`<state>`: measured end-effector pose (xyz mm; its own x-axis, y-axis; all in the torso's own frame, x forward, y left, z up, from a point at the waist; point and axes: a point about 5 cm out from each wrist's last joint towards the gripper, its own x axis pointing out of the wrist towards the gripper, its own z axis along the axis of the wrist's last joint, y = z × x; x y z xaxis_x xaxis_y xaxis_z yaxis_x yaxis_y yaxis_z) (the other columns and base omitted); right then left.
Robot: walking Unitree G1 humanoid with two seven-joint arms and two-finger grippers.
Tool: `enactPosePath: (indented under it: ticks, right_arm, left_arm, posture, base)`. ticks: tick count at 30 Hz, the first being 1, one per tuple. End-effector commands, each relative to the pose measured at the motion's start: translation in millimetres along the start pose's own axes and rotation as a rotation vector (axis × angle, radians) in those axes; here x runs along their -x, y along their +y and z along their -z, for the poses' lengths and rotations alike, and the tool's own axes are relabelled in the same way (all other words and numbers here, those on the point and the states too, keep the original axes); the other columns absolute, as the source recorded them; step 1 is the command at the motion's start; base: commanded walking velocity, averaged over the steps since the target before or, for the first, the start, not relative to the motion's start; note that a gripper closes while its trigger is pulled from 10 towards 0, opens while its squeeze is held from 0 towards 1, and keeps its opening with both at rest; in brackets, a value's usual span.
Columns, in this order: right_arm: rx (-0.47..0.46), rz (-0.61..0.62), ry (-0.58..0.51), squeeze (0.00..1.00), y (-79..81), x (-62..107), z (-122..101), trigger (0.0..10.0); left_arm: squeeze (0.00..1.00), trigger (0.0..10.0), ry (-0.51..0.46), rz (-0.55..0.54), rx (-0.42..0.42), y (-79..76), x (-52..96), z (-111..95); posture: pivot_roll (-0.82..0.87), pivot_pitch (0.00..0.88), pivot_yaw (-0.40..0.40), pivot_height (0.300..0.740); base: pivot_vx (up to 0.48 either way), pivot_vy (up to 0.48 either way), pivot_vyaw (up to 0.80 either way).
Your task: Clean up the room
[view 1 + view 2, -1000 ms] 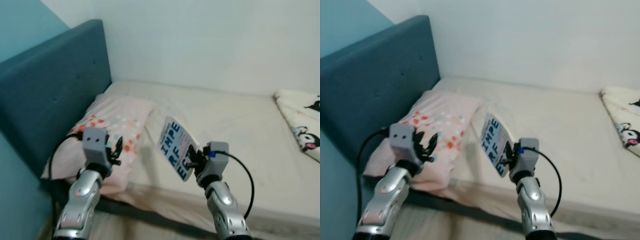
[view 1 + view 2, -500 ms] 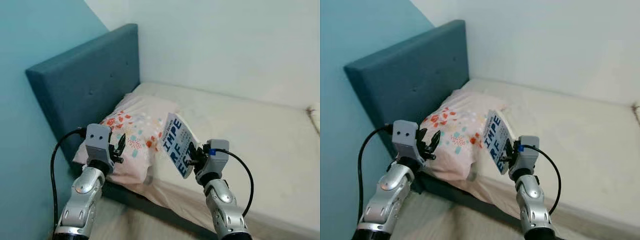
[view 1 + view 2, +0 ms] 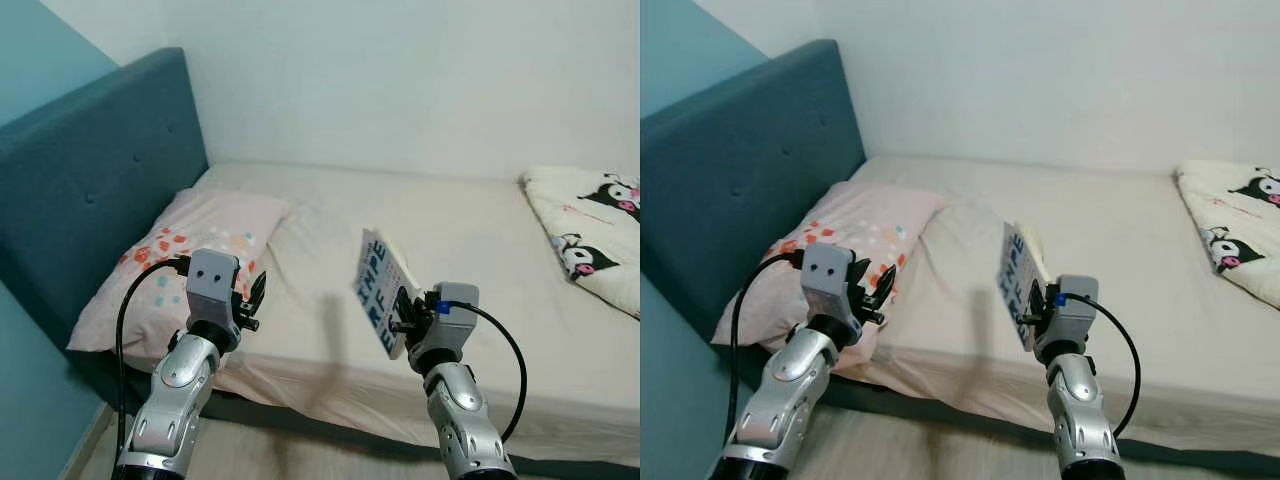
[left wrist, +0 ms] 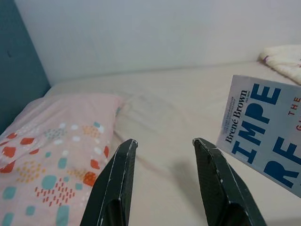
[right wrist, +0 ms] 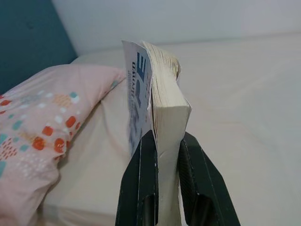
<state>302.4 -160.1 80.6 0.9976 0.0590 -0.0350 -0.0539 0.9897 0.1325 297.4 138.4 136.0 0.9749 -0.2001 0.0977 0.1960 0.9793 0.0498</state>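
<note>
Gripping book (image 3: 382, 291) by lower edge, right end effector (image 3: 413, 318) clamped on it, book upright above bed's (image 3: 470, 250) near edge. Left end effector (image 3: 252, 297) parted, holding nothing, raised over near corner of pink patterned pillow (image 3: 170, 268). Open cream mattress beyond. Left wrist view reads cover lettering; right wrist view shows page edges. Teal headboard (image 3: 90, 190) left; cartoon-print blanket (image 3: 590, 235) far right.

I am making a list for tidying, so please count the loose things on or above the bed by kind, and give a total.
Pillow: 1
Book, held in the right gripper: 1
Blanket with cartoon print: 1
Total: 3
</note>
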Motion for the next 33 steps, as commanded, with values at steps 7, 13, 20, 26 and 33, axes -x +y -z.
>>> enactPosePath:
  ticks: [7, 13, 20, 26, 33]
  right_arm:
    - [0.046, -0.099, -0.023, 0.00, 10.9, -3.4, -7.2, 10.0]
    - [0.106, -0.182, 0.001, 0.00, 19.5, -2.4, -3.4, 10.0]
    - [0.082, -0.227, 0.016, 0.00, 23.8, -1.7, -1.9, 10.0]
    - [0.083, -0.232, 0.019, 0.00, 24.0, -1.5, -1.7, 10.0]
    - [0.083, -0.241, 0.025, 0.00, 24.2, -0.5, -1.1, 10.0]
  left_arm:
    - [0.00, 10.0, -0.011, -0.075, 0.029, 6.9, -1.4, 0.8]
    - [0.00, 10.0, -0.017, -0.089, 0.034, 8.5, -1.6, -0.7]
    - [0.00, 10.0, -0.013, -0.096, 0.036, 8.5, -0.1, 0.6]
    - [0.00, 10.0, -0.013, -0.104, 0.037, 9.3, -0.4, 0.8]
    - [0.00, 10.0, -0.012, -0.108, 0.037, 10.1, -0.3, 1.0]
  posture:
    - [0.06, 0.000, -0.019, 0.740]
    - [0.06, 0.000, -0.027, 0.740]
    - [0.06, 0.000, -0.032, 0.740]
    - [0.06, 0.000, -0.032, 0.740]
    - [0.06, 0.000, -0.034, 0.740]
  base:
    - [0.076, 0.000, 0.30]
    - [0.327, 0.000, 0.80]
    - [0.371, 0.000, 0.10]
    - [0.371, 0.000, 0.00]
    - [0.370, 0.000, 0.00]
